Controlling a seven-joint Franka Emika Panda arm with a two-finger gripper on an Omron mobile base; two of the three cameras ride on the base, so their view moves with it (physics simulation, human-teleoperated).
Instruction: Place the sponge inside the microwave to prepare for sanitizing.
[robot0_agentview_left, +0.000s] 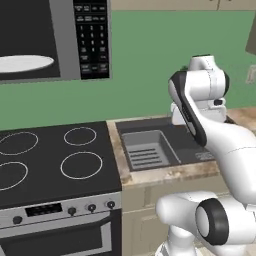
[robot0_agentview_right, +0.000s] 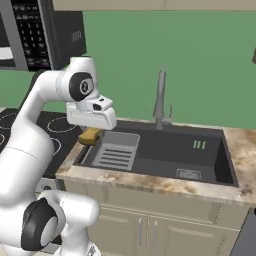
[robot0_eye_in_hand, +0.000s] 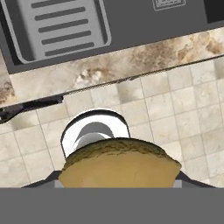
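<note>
A: While the right base view shows the sponge (robot0_agentview_right: 90, 135) left of centre under the gripper (robot0_agentview_right: 91, 131), what does the hand view add?

B: Sponge (robot0_eye_in_hand: 119, 164) at the bottom, jaws closed on it. Upper left in the left base view, the microwave (robot0_agentview_left: 55, 40) stands open.

sponge (robot0_agentview_right: 90, 135) half hidden under hand, microwave (robot0_agentview_left: 55, 40) cut off

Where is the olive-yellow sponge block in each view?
Left base view: hidden behind the white arm, over the back left of the sink.
Right base view: olive-yellow sponge block, left of centre, at the sink's left rim.
Hand view: bottom centre, large.
Shared landmark: ribbed grey sink tray.
</note>
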